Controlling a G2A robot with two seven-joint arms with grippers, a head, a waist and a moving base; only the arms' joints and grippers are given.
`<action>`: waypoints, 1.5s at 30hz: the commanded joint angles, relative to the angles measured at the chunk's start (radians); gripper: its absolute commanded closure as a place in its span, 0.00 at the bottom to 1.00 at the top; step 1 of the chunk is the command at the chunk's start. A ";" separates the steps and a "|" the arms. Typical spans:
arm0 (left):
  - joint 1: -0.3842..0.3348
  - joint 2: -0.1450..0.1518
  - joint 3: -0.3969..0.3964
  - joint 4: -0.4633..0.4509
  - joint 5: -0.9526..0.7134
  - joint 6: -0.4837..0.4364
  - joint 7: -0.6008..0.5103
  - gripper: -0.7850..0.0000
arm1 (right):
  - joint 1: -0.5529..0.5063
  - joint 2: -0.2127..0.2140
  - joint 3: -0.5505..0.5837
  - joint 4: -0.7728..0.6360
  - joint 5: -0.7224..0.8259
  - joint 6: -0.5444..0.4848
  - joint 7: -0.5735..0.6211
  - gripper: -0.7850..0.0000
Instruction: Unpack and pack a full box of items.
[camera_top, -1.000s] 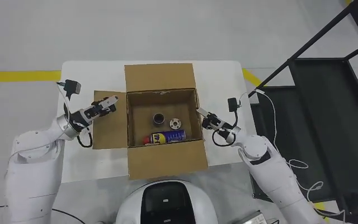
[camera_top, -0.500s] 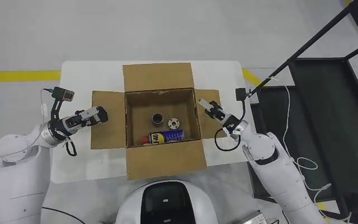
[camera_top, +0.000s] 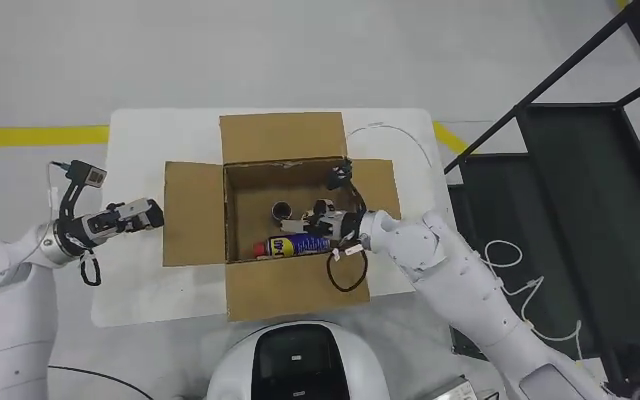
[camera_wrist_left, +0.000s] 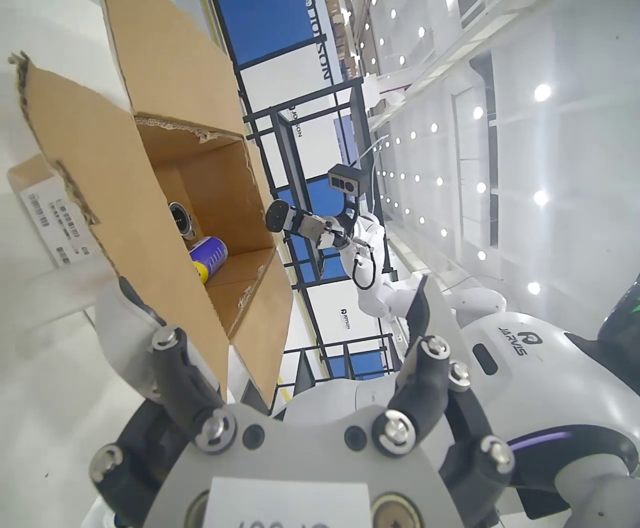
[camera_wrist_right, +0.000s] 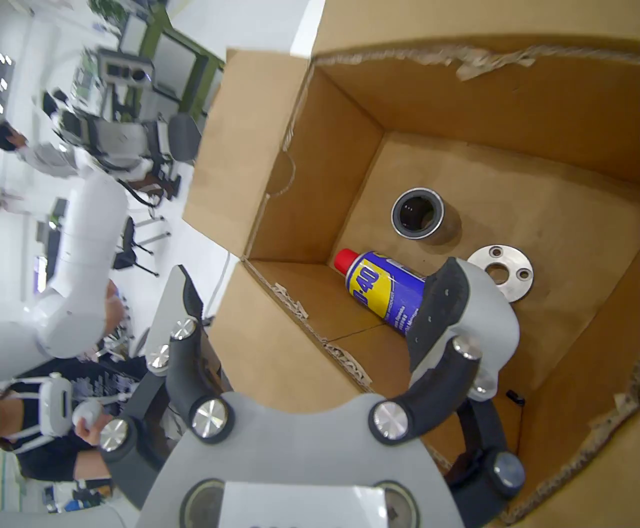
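An open cardboard box (camera_top: 288, 145) stands mid-table with all flaps spread. Inside lie a blue and yellow spray can (camera_top: 300, 244) (camera_wrist_right: 385, 287), a metal cylinder (camera_top: 284, 211) (camera_wrist_right: 419, 216) and a round metal flange (camera_wrist_right: 501, 270). My right gripper (camera_top: 325, 215) (camera_wrist_right: 315, 280) hangs open over the box's inside, just above the can and the flange, holding nothing. Out to the left of the box's left flap, my left gripper (camera_top: 143, 213) (camera_wrist_left: 275, 300) is open and empty above the table. From there it looks into the box (camera_wrist_left: 200, 190), at the can (camera_wrist_left: 207, 252) and the cylinder (camera_wrist_left: 181, 220).
The white table (camera_top: 150, 290) has bare room left of the box and a narrow strip to its right. A black metal rack (camera_top: 560, 200) stands close beyond the right edge. A thin cable (camera_top: 400, 135) lies on the far right corner.
My right gripper swung from beside the right flap over the rim into the box. My left gripper drew back leftward, away from the left flap.
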 joint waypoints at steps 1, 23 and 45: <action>0.007 0.005 0.010 -0.020 0.007 0.002 -0.002 0.00 | 0.051 -0.012 -0.052 0.043 -0.041 0.007 -0.001 0.00; 0.037 0.027 0.064 -0.125 0.009 -0.012 0.013 0.00 | 0.132 -0.038 -0.135 0.120 -0.136 0.017 -0.037 0.00; 0.069 0.061 -0.056 -0.164 -0.047 0.048 0.149 0.00 | 0.132 -0.038 -0.135 0.120 -0.136 0.017 -0.037 0.00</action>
